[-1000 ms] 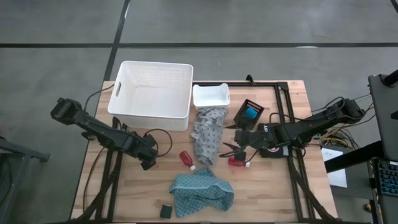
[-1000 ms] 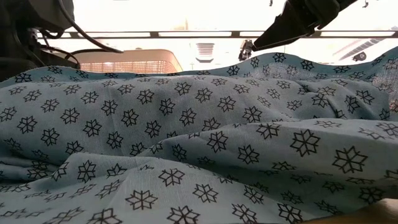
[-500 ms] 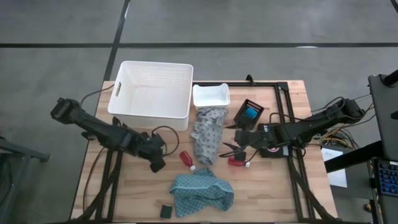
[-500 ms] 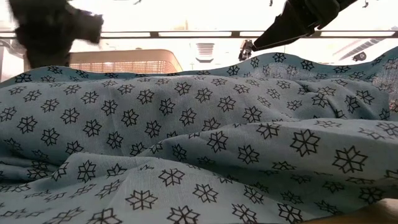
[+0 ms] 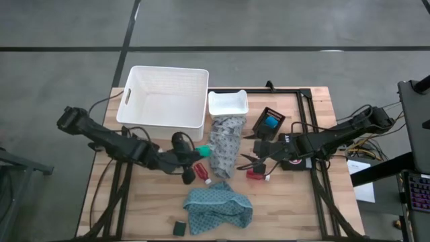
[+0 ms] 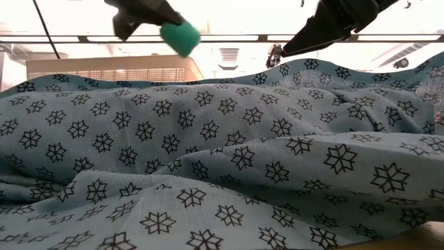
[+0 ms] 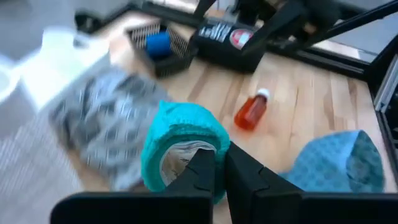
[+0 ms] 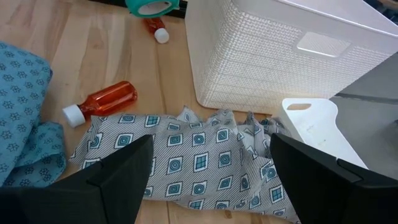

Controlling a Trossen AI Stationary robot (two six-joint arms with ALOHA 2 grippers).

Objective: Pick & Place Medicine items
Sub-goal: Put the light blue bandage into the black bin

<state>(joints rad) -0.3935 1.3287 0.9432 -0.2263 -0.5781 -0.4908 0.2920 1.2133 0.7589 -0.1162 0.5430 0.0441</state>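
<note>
My left gripper [image 5: 193, 158] is shut on a green round container [image 5: 202, 153], held up over the table's middle; it also shows in the low view [image 6: 181, 35]. Below it a red bottle with a white cap [image 5: 201, 173] lies on the wood. A second red bottle [image 5: 254, 175] lies in front of my right gripper [image 5: 247, 161], which is open and holds nothing. A blue round container [image 5: 272, 122] sits in a small black basket. My left gripper pinches the green container's wall at its near side [image 7: 219, 148] between its two fingers [image 7: 200, 176], which stand almost together. They come from the table's left, slanting down. The container is lifted clear of the table, its hollow end [image 7: 180, 158] turned toward the wrist.
A large white basket [image 5: 164, 101] and a small white tray [image 5: 228, 102] stand at the back. A grey patterned cloth [image 5: 225, 144] lies mid-table, and a teal cloth [image 5: 218, 208] lies near the front. A black pouch with a cross [image 7: 227, 38] sits at the right.
My left gripper has risen and gone toward the table's right, tipping up from pointing steeply down to nearer level. The green container, hidden under it before, now shows at its fingertips, clear of the table.
</note>
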